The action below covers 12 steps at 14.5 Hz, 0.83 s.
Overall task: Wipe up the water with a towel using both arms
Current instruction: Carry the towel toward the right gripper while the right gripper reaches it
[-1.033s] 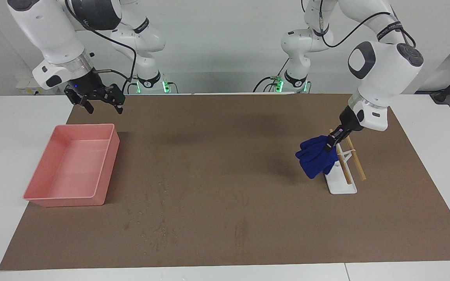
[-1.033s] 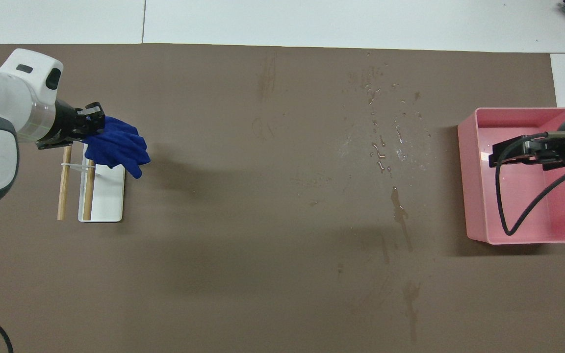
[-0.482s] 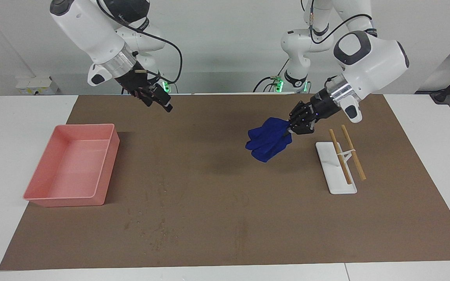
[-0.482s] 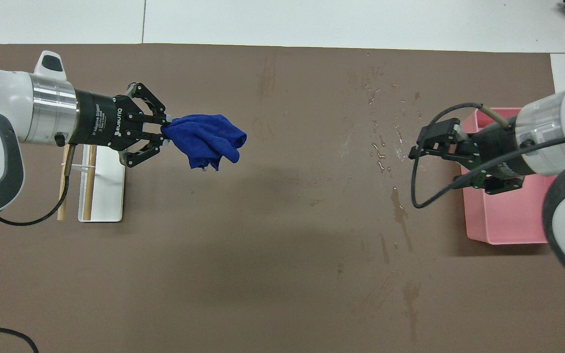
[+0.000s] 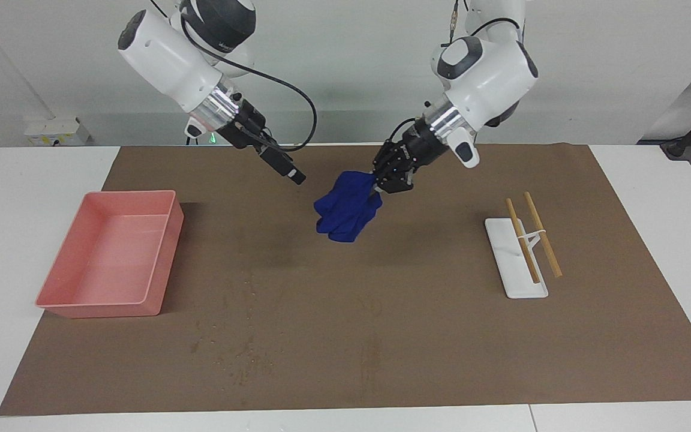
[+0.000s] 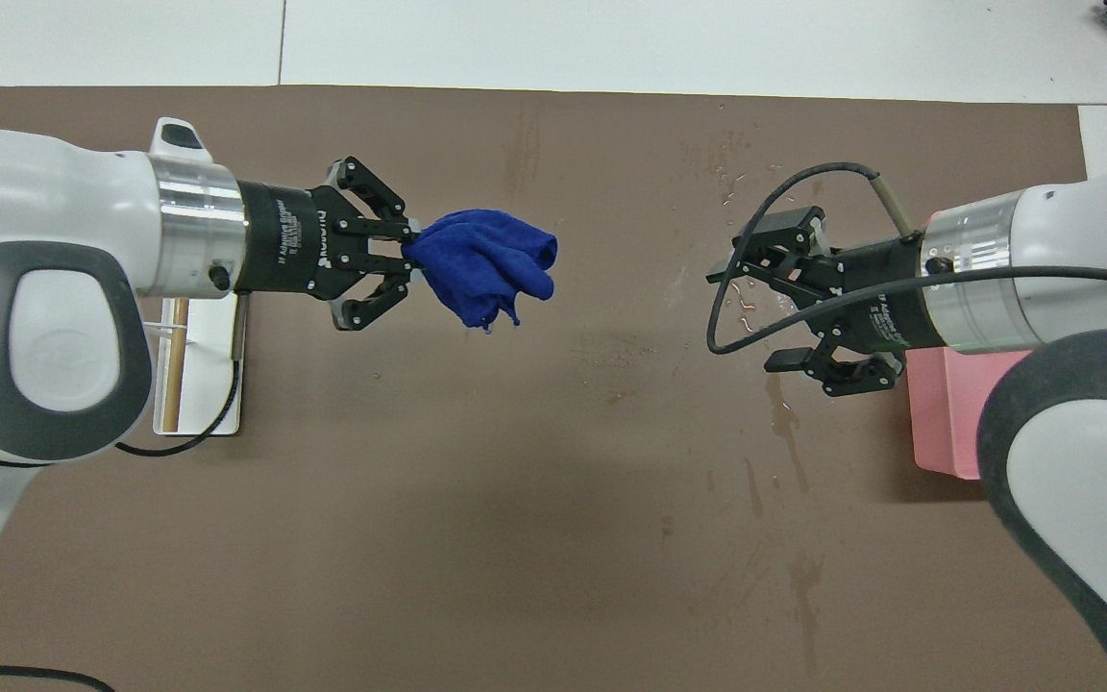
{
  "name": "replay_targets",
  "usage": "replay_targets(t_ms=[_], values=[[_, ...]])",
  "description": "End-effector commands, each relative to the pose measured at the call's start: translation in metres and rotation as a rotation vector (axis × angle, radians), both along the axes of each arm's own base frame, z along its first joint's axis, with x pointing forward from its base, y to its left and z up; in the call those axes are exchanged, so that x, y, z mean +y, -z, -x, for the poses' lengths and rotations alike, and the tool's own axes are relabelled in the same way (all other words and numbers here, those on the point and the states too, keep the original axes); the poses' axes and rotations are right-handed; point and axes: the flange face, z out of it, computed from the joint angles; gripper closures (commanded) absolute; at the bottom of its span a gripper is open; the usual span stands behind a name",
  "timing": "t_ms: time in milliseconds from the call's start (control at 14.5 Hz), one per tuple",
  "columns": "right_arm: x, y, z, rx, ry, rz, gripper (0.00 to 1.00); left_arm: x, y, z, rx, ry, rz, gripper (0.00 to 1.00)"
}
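Note:
A bunched navy-blue towel (image 5: 345, 208) (image 6: 486, 261) hangs in the air over the middle of the brown mat. My left gripper (image 5: 375, 183) (image 6: 409, 252) is shut on one end of it, and the rest droops below the fingertips. My right gripper (image 5: 296, 175) (image 6: 760, 306) stands open with nothing in it, raised and pointing at the towel from the right arm's end of the table, a gap apart. Under the right gripper, water drops and streaks (image 6: 784, 413) (image 5: 243, 354) lie on the mat.
The pink tray (image 5: 162, 264) (image 6: 943, 423) sits at the right arm's end of the mat, partly covered by the right arm in the overhead view. A white rack with two wooden rods (image 5: 516, 270) (image 6: 217, 384) stands at the left arm's end.
The left gripper has carried the towel off the rack toward the middle of the mat. The right gripper has swung from over the tray toward the middle, facing the towel.

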Motion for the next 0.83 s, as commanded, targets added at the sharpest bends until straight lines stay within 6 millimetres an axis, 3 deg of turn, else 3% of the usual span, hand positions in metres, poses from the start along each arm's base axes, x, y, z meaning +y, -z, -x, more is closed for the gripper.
replay_targets(t_ms=[0, 275, 482, 620, 757], values=[[0.004, 0.006, 0.001, -0.009, 0.059, -0.027, 0.0, -0.013, -0.009, 0.017, 0.002, -0.075, 0.043, 1.0], [-0.003, 0.015, -0.009, -0.024, 0.087, -0.023, 0.0, -0.03, -0.004, 0.04, 0.023, -0.045, 0.033, 1.0], [-0.007, 0.019, -0.013, -0.031, 0.1, -0.024, 0.0, -0.035, -0.012, 0.058, 0.003, -0.032, 0.035, 1.0], [-0.005, 0.024, -0.015, -0.023, 0.1, -0.022, 0.0, -0.042, -0.019, 0.061, -0.045, -0.069, 0.059, 1.0], [0.001, 0.033, -0.012, -0.011, 0.098, -0.018, 0.0, -0.045, -0.012, 0.065, -0.113, -0.148, 0.077, 1.0]])
